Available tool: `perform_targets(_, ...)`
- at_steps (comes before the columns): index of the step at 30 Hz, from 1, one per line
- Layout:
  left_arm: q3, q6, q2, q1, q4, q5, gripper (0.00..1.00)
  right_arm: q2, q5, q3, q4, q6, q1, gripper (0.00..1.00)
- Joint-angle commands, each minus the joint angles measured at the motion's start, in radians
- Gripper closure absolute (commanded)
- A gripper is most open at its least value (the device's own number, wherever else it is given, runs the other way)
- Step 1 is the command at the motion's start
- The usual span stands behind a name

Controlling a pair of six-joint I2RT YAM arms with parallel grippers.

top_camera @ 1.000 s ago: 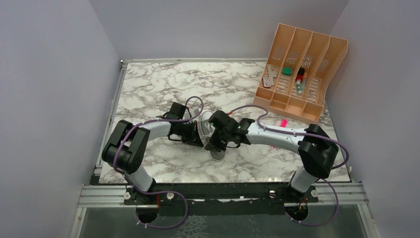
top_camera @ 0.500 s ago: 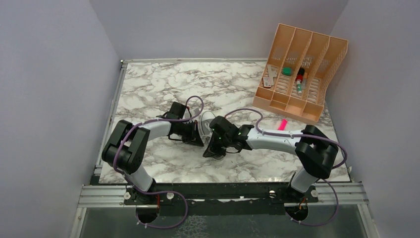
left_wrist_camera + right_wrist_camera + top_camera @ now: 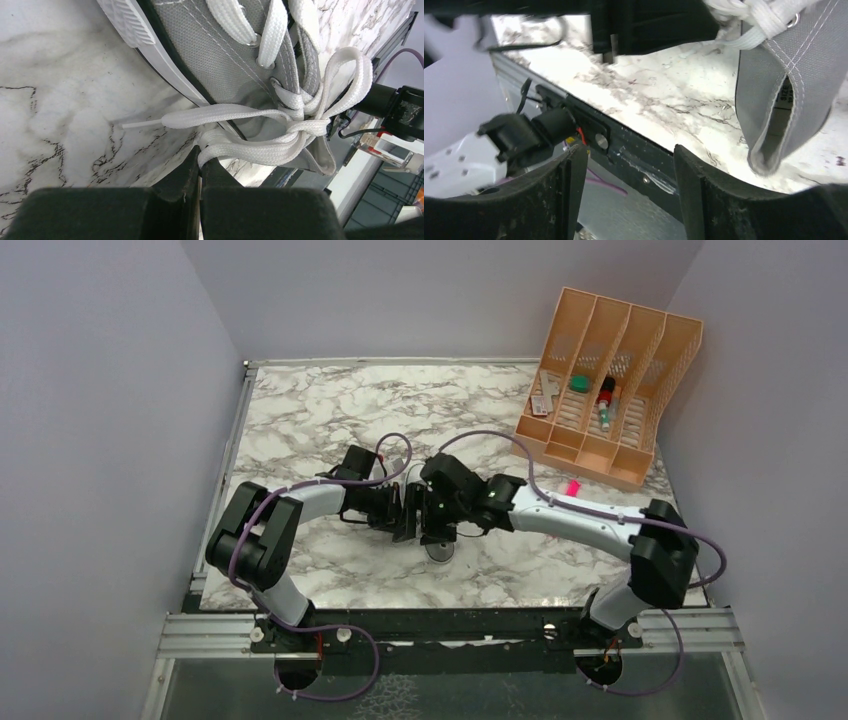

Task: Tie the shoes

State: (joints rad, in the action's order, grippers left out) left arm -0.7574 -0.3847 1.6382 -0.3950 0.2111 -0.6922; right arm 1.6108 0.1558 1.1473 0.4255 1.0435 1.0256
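Note:
The grey canvas shoe [image 3: 220, 65] lies on the marble table, its white laces crossed in a knot [image 3: 300, 120] with loops on either side. My left gripper [image 3: 201, 167] is shut on one white lace loop [image 3: 250, 150], which runs taut to the knot. A free lace end [image 3: 210, 116] lies beside the sole. My right gripper [image 3: 629, 185] hangs open just off the shoe's grey collar [image 3: 789, 75], with nothing between its fingers [image 3: 574, 190]. From above, both grippers [image 3: 405, 515] [image 3: 432, 522] cover most of the shoe [image 3: 437, 552].
A peach desk organiser [image 3: 610, 390] holding small items stands at the back right. A pink object [image 3: 573, 487] lies in front of it. The black front rail [image 3: 450, 625] borders the table's near edge, close below the right gripper.
My right gripper has risen and turned, and its jaws have opened. The left gripper has kept its place and its grip on the lace.

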Motion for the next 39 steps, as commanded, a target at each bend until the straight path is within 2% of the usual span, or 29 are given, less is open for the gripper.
perform_targets(1,-0.02,0.024,-0.001,-0.005,-0.006,-0.038,1.0,-0.131,-0.017,0.062,0.154,-0.218,-0.045,0.28)
perform_targets(3,-0.019,0.029,-0.003,-0.006,0.0,-0.035,1.0,-0.169,0.047,0.046,0.14,-0.286,-0.129,0.27)
perform_targets(6,-0.016,0.02,0.002,-0.005,0.002,-0.03,1.0,-0.181,0.274,-0.036,0.031,-0.381,-0.326,0.27)
perform_targets(8,-0.016,0.01,0.01,-0.005,0.002,-0.033,1.0,-0.13,0.488,-0.08,-0.051,-0.422,-0.457,0.33)
perform_targets(9,-0.016,0.006,0.011,-0.005,0.002,-0.033,1.0,-0.1,0.541,-0.086,-0.075,-0.447,-0.498,0.34)
perform_targets(11,-0.016,-0.004,0.01,-0.005,0.005,-0.033,1.0,-0.027,0.665,-0.088,-0.14,-0.497,-0.546,0.37)
perform_targets(15,-0.023,-0.016,0.009,-0.005,0.015,-0.029,1.0,0.136,0.821,-0.033,-0.141,-0.577,-0.586,0.4)
perform_targets(21,-0.041,-0.04,0.023,-0.005,0.019,-0.03,1.0,0.246,0.836,0.03,-0.087,-0.7,-0.593,0.41)
perform_targets(24,-0.045,-0.05,0.026,-0.007,0.02,-0.034,1.0,0.276,0.869,0.042,-0.086,-0.716,-0.595,0.45)
perform_targets(32,-0.039,-0.059,0.02,-0.014,0.02,-0.031,1.0,0.325,0.908,0.077,-0.13,-0.681,-0.592,0.42)
perform_targets(35,-0.032,-0.062,0.018,-0.015,0.02,-0.027,1.0,0.355,0.913,0.096,-0.11,-0.678,-0.589,0.44)
perform_targets(39,-0.03,-0.063,0.012,-0.018,0.019,-0.022,1.0,0.336,0.935,0.057,-0.198,-0.616,-0.588,0.47)
